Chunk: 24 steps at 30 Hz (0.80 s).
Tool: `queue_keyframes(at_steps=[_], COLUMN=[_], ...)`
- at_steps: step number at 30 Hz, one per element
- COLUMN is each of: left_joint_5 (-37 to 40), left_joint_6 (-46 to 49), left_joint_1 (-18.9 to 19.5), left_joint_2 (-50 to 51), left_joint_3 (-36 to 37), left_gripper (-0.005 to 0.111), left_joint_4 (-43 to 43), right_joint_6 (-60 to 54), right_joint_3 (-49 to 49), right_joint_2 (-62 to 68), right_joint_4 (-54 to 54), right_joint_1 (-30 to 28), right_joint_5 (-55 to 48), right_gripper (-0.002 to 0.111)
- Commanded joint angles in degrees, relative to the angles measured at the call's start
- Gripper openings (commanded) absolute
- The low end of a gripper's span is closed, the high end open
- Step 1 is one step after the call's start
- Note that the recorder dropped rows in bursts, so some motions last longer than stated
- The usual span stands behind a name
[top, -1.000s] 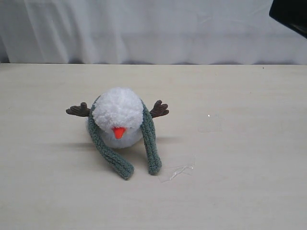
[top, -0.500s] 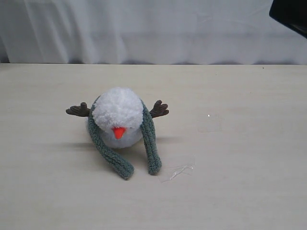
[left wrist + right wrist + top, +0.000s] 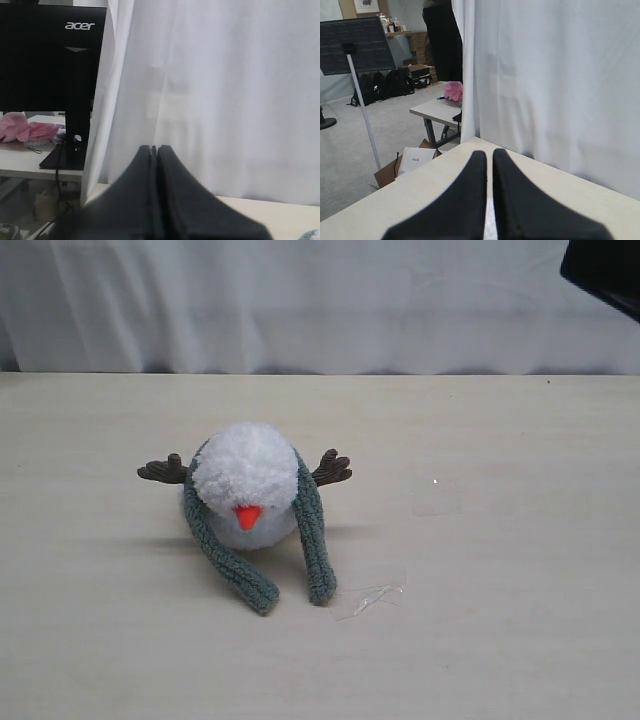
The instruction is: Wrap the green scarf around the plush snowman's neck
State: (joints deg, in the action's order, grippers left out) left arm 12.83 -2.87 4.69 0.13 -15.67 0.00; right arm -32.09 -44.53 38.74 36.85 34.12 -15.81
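Note:
The plush snowman (image 3: 245, 475) sits on the table (image 3: 500, 540) left of centre, its orange nose (image 3: 247, 516) pointing toward the camera and brown twig arms (image 3: 165, 471) sticking out to both sides. The green scarf (image 3: 312, 530) lies draped behind its head, both ends hanging forward onto the table on either side of the nose, uncrossed. Neither gripper is near it. My left gripper (image 3: 154, 148) is shut and holds nothing, facing the white curtain. My right gripper (image 3: 489, 152) is shut to a thin slit with nothing in it, over a table corner.
A white curtain (image 3: 320, 300) hangs behind the table. A dark arm part (image 3: 605, 270) fills the top right corner of the exterior view. A scrap of clear plastic (image 3: 372, 597) lies right of the scarf ends. A black monitor (image 3: 50, 55) stands beyond the curtain.

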Motion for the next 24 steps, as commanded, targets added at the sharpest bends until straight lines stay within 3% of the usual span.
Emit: queue_keyframes(at_steps=[1,7,11,15,24], left_joint_5=[-5.6,-11.3,-14.4,-11.6,-5.3], left_joint_6=[-0.4,0.1,6.4,11.6,11.9], left_joint_1=[0.7,0.7,0.7,0.6,0.6], left_joint_2=[-0.1,-0.1,-0.1,-0.1,-0.1], left_joint_3=[5.7,13.0,15.7,15.7,15.7], left_gripper=[0.0,0.0,0.0,0.0,0.0], left_joint_4=[-0.3,1.0,1.4,1.4,2.4], right_joint_6=[-0.4,-0.4,-0.4,-0.4,-0.3], right_joint_3=[0.2,0.2,0.2,0.2,0.2], right_joint_2=[-0.3,-0.3,-0.3,-0.3,-0.3], right_joint_4=[-0.3,-0.3,-0.3,-0.3,-0.3], right_joint_1=[0.0,0.0,0.0,0.0,0.0], right_joint_5=[-0.4,-0.4,-0.4,-0.4,-0.4], right_gripper=[0.004,0.004,0.004,0.004,0.004])
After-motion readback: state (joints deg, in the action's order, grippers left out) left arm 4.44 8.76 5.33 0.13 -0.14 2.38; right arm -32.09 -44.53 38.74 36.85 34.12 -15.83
